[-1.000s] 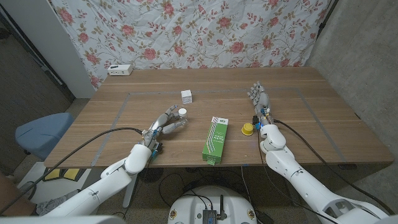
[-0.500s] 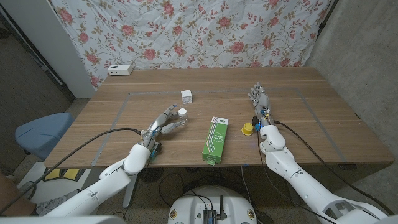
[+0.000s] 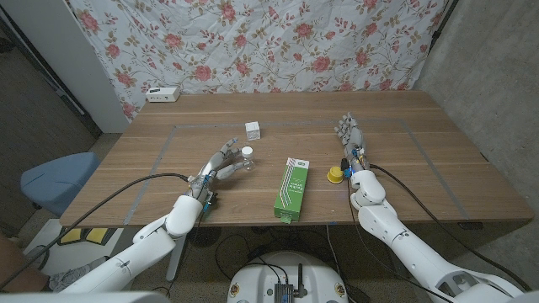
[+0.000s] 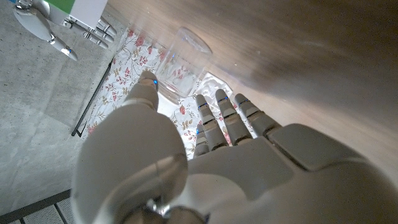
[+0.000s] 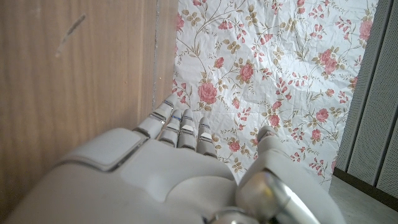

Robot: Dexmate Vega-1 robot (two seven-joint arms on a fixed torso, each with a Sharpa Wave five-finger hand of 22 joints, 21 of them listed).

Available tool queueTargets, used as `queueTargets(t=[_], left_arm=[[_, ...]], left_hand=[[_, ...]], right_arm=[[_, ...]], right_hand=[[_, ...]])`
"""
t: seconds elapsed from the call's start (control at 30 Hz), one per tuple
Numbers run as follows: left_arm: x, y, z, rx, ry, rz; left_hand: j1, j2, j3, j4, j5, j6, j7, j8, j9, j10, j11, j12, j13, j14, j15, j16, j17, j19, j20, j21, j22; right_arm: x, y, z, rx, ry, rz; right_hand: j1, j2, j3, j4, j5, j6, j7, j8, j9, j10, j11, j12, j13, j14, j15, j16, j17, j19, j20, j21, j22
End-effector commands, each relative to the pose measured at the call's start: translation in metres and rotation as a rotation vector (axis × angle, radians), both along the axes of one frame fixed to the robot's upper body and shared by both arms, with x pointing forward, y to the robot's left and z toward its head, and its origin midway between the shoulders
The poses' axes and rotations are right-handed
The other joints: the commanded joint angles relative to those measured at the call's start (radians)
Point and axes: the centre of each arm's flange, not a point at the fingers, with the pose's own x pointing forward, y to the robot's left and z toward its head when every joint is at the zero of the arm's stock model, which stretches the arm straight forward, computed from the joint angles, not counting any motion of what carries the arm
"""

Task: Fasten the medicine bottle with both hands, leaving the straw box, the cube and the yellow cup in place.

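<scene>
Head view: clear cylindrical medicine bottle (image 3: 246, 157), green rectangular straw box (image 3: 291, 188).

evenly lit from above in the head view, soft and a bit dim toward the left edge and corners. faint short shadows under the green-and-white cardboard straw box (image 3: 290, 190) on the brown wooden table (image 3: 421, 160). sharp enough there. left wrist view blurry up close, with bright glare behind the clear plastic medicine bottle (image 4: 180, 65). right wrist view soft on the near white robot hand (image 5: 161, 174).
</scene>
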Motion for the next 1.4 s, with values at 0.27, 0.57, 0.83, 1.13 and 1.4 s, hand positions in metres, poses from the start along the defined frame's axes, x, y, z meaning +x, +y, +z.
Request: queueTargets(t=[0.27,0.57,0.83,1.13,1.4], left_arm=[[-0.011,0.009,0.006,-0.017,-0.005,-0.002],[-0.017,0.012,0.013,-0.022,-0.012,-0.009],[-0.02,0.014,0.02,-0.06,-0.021,-0.029],[-0.021,0.018,0.026,-0.133,-0.039,-0.05],[-0.017,0.022,0.031,-0.218,-0.04,-0.084]], left_hand=[[-0.031,-0.005,-0.02,0.01,0.0,0.005,-0.018,-0.002,0.002,-0.032,0.004,-0.005,-0.001,-0.032,-0.122,0.0,0.002,-0.022,-0.051,-0.002,0.004],[-0.066,-0.008,-0.04,0.021,0.003,0.009,-0.032,-0.001,0.002,-0.079,0.008,-0.004,-0.002,-0.079,-0.111,0.0,0.003,-0.05,-0.03,-0.004,0.004],[-0.119,-0.016,-0.067,0.042,0.006,0.026,-0.038,0.002,0.002,-0.108,0.018,-0.002,-0.002,-0.115,-0.104,0.001,0.004,-0.069,-0.023,-0.002,0.005],[-0.185,-0.02,-0.096,0.07,0.01,0.043,-0.048,0.003,0.002,-0.133,0.025,0.001,-0.002,-0.137,-0.09,0.004,0.005,-0.081,-0.011,0.0,0.006],[-0.202,-0.006,-0.099,0.078,0.014,0.089,-0.064,0.014,0.002,-0.146,0.034,0.003,-0.002,-0.154,-0.082,0.003,0.003,-0.085,-0.008,0.002,0.006]], right_arm=[[-0.001,0.002,0.0,-0.004,0.002,-0.003],[0.0,0.003,0.002,-0.011,0.004,-0.003],[0.0,0.003,0.005,-0.023,0.004,-0.006],[0.001,-0.002,0.012,-0.057,0.005,0.008],[0.004,-0.005,0.014,-0.07,0.011,0.015]], right_hand=[[-0.005,0.009,0.013,0.001,0.0,-0.003,-0.009,0.001,0.003,-0.002,-0.004,0.001,0.003,-0.006,0.01,-0.002,0.001,-0.015,0.009,0.0,0.001],[-0.006,0.009,0.015,0.001,0.0,-0.001,-0.013,0.001,0.002,-0.003,-0.005,0.001,0.003,-0.008,0.013,-0.003,0.0,-0.025,0.014,-0.002,0.001],[-0.008,0.007,0.017,0.001,0.0,-0.002,-0.015,0.0,0.002,-0.012,-0.006,-0.002,0.003,-0.016,0.012,-0.005,0.0,-0.042,0.015,-0.005,0.001],[-0.017,0.001,0.014,0.004,-0.001,-0.012,-0.014,-0.005,0.002,-0.024,-0.008,-0.004,0.003,-0.031,0.012,-0.008,0.001,-0.061,0.007,-0.006,0.001],[-0.021,0.0,0.015,0.007,0.0,-0.019,-0.009,-0.007,0.002,-0.03,-0.003,-0.004,0.003,-0.038,0.006,-0.008,0.002,-0.063,-0.014,-0.003,0.001]])
